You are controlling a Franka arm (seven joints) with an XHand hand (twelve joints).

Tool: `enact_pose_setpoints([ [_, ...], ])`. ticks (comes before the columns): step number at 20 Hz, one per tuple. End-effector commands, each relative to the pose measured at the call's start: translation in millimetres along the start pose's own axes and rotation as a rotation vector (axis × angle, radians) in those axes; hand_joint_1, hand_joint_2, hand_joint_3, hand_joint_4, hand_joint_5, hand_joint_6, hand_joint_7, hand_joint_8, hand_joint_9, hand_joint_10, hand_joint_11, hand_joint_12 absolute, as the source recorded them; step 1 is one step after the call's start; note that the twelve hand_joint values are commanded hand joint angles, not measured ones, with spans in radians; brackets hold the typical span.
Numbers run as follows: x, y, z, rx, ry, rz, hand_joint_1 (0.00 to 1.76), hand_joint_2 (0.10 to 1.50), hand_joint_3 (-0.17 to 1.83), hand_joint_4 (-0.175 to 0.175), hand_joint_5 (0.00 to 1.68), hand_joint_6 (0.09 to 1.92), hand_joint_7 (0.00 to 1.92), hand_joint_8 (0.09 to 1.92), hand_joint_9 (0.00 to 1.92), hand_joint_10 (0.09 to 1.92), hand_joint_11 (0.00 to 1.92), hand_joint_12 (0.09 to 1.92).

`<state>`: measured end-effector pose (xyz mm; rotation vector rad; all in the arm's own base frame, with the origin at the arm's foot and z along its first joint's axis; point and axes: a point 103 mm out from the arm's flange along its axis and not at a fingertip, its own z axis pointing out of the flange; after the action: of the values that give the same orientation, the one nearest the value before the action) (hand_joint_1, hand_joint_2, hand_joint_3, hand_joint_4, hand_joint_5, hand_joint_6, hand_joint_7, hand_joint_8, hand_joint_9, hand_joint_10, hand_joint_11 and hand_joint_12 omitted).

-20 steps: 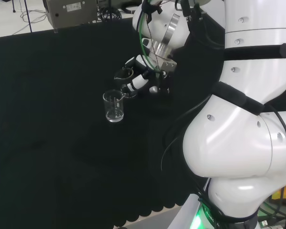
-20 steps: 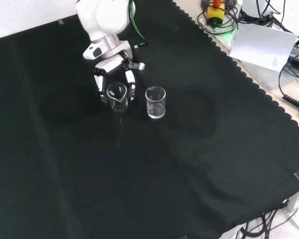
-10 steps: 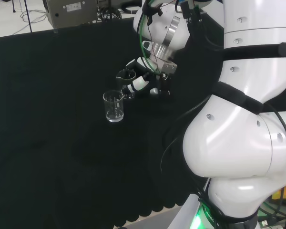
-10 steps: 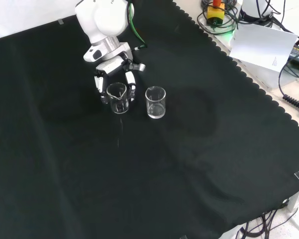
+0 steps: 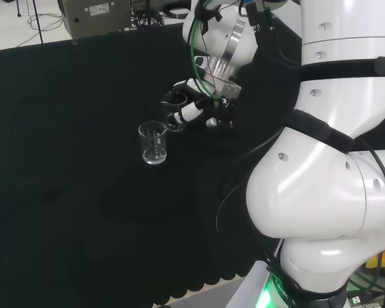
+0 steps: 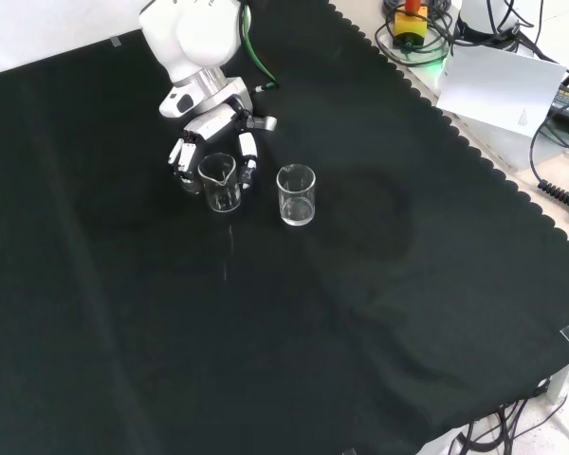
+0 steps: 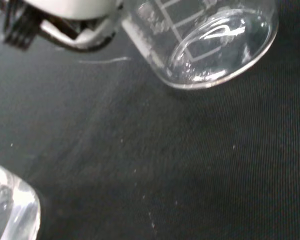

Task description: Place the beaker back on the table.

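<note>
A small clear glass beaker (image 6: 219,183) with a spout stands upright between the fingers (image 6: 247,152) of the hand (image 6: 209,118), which are curled round its sides. In the head view the same beaker (image 5: 172,104) sits in the hand (image 5: 196,106) just left of the wrist. The wrist view has its base (image 7: 210,45) close over the black cloth (image 7: 190,165); I cannot tell whether it touches. White parts of the hand (image 7: 65,17) lie beside it.
A second clear beaker (image 6: 296,194) stands free on the cloth just right of the held one in the front view, and nearer and to the left (image 5: 153,142) in the head view. The arm's white links (image 5: 333,160) fill the head view's right.
The hand with the beaker has moved down slightly. The second beaker has not moved.
</note>
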<state>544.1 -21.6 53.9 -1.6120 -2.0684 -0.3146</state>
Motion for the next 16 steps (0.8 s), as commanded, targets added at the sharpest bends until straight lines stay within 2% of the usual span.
enact_pose_setpoints([
  [1, 8, -2, -3, 0.145, -0.037, 0.016, 0.74, 0.56, 0.59, -0.061, 0.33, 0.51, 0.17, 0.82, 0.37, 0.8, 0.07, 1.47],
  [5, 12, -4, -10, 0.16, -0.049, 0.018, 0.71, 0.57, 0.52, -0.059, 0.32, 0.33, 0.07, 0.79, 0.27, 0.82, 0.01, 1.48],
  [11, 29, -23, -55, 0.075, -0.087, 0.009, 0.65, 0.58, 0.43, -0.058, 0.33, 0.2, 0.04, 0.78, 0.17, 0.84, 0.0, 1.43],
  [16, 50, -58, -98, 0.006, -0.127, 0.022, 0.64, 0.59, 0.41, -0.057, 0.34, 0.17, 0.04, 0.77, 0.16, 0.84, 0.0, 1.43],
])
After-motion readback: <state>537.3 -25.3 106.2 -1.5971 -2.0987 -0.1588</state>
